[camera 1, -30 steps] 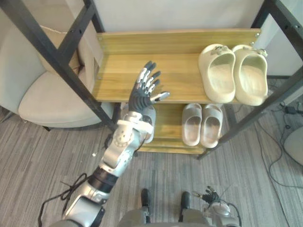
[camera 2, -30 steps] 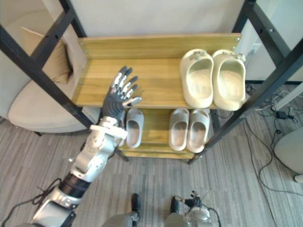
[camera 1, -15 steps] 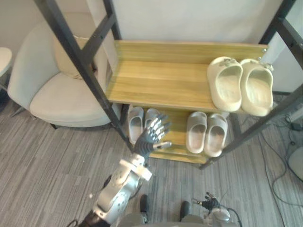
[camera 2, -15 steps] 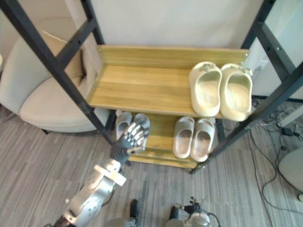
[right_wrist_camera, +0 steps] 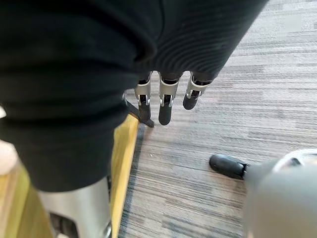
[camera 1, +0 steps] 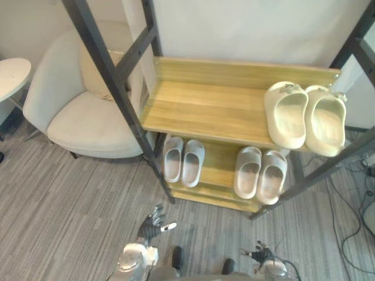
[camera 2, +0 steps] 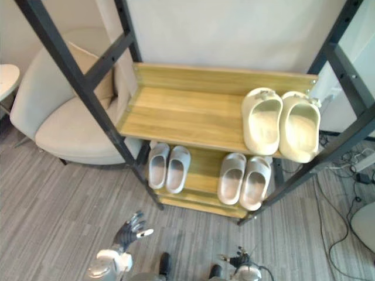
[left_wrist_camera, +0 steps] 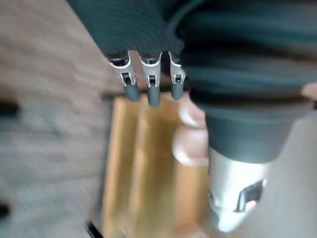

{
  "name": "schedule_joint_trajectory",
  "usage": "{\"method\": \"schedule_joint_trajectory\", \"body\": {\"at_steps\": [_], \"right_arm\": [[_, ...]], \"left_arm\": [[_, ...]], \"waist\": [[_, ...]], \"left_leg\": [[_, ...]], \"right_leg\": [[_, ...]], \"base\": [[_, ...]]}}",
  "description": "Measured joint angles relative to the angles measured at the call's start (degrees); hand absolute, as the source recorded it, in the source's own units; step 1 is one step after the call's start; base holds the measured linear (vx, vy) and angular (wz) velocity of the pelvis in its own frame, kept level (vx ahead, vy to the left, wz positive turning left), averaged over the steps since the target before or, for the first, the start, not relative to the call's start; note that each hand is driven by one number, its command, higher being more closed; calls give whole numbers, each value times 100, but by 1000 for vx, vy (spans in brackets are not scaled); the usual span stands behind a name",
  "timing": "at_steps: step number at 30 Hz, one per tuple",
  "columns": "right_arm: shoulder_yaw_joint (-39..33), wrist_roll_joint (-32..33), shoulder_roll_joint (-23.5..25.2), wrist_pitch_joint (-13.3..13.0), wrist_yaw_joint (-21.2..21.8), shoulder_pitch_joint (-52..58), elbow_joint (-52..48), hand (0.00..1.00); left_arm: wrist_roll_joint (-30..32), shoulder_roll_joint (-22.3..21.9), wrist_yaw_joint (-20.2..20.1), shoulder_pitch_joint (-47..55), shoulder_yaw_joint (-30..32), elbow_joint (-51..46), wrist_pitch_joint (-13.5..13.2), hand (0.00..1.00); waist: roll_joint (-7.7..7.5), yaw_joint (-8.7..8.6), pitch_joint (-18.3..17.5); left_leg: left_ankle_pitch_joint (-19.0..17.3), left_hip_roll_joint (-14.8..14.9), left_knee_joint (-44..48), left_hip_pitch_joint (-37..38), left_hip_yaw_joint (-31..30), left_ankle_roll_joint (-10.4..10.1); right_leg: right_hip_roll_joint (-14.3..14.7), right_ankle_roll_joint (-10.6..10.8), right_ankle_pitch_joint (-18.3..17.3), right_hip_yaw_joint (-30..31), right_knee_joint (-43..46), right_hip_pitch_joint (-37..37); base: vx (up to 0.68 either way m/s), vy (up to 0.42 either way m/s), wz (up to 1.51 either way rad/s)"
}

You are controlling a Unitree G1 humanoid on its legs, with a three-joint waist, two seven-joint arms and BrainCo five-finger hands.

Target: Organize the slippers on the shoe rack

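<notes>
- Two hands, both low in the eye views, in front of the rack and well apart from every slipper.
- The left hand hangs well above the grey striped carpet. It points towards the rack with its fingers straight and fanned, thumb out to the side, holding nothing.
- The right hand sits at the bottom edge. In its wrist view its fingers are straight and loose over the carpet, empty.
- One shoe rack of light wooden shelves in a black metal frame holds six slippers in three pairs.
- The lower shelf has two pairs: small pale grey slippers on its left part and larger pale grey slippers on its right.
- The upper shelf has one pair, chunky cream slippers, at its right end.
- Each pair lies side by side, sole down. Their long axes run front to back, toes towards the wall and heels towards the robot.
- Left of the rack stand one beige armchair and one round white table.
</notes>
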Motion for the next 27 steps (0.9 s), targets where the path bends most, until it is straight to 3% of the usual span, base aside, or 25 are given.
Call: {"method": "schedule_joint_trajectory", "body": {"at_steps": [5,11,18,21,23,26,27], "right_arm": [[-43,-214,63,5,-5,-8,-2,0],[-215,-224,112,10,-38,-19,3,0],[-223,-226,179,62,-59,-37,87,0],[-321,-227,244,67,-65,-144,188,0],[-397,-227,285,113,-74,-146,198,0],[-388,-227,312,133,-88,-165,190,0],[-389,-221,327,128,-96,-166,181,0]], "left_arm": [[395,-183,293,-176,408,1250,83,0],[526,-209,593,-277,707,1657,132,0],[613,-256,629,-415,915,1932,137,0],[610,-252,627,-443,919,1914,128,0],[612,-252,637,-531,906,1918,117,0],[626,-276,722,-576,848,1913,129,0],[637,-321,745,-596,836,1911,141,0]], "waist": [[-41,-1,-18],[-68,37,-16],[-126,57,-27],[-180,103,-5],[-262,107,79],[-232,107,115],[-167,82,167]], "left_leg": [[-43,12,-1,91,123,-9],[-150,40,-4,196,309,-30],[-226,-5,-2,199,356,-5],[-489,-85,283,54,292,71],[-753,-251,696,-103,6,150],[-759,-336,879,-40,-495,220],[-755,-330,911,-20,-698,227]], "right_leg": [[4,-4,-3,121,0,49],[17,21,-25,289,0,77],[-4,92,-94,336,3,60],[-246,180,-593,291,957,-349],[-602,329,-1032,279,2157,-666],[-717,214,-961,744,3390,-1021],[-631,193,-1211,994,3508,-1113]], "base": [[11,0,-10],[5,1,-16],[30,6,-4],[65,44,12],[64,36,58],[166,47,83],[193,-20,110]]}}
